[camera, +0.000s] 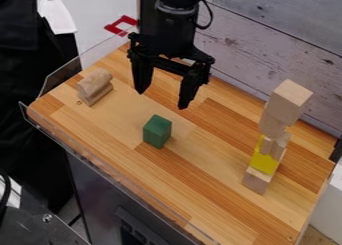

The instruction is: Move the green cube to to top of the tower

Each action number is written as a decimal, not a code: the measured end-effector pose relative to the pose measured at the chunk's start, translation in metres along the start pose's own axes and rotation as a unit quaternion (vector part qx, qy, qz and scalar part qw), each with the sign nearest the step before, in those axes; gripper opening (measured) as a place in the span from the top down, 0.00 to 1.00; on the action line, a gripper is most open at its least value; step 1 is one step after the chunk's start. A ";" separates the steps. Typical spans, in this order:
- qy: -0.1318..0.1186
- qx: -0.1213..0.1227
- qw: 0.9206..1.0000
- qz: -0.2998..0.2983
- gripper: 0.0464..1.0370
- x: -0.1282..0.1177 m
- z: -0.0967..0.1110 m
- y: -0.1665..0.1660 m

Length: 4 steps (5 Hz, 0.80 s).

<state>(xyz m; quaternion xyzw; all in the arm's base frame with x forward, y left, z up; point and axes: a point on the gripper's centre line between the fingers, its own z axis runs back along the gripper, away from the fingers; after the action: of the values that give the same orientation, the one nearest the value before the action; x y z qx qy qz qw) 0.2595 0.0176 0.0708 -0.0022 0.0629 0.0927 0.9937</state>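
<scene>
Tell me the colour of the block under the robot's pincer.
Green; the block shows in the camera view.

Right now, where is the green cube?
In the camera view, the green cube sits on the wooden tabletop, just left of the picture's centre, below the open gripper, with the tower to its right.

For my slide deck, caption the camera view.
Open gripper above the wooden table, near a green cube; block tower at right.

The wooden tabletop [200,176] carries a green cube [157,131], a tower [272,125] and wooden pieces [95,84].
</scene>
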 end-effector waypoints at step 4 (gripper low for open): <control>0.073 -0.024 0.997 0.015 0.04 0.006 -0.056 0.010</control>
<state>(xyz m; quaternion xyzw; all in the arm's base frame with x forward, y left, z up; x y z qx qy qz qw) 0.2562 0.0275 0.0142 -0.0323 0.1331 0.1083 0.9846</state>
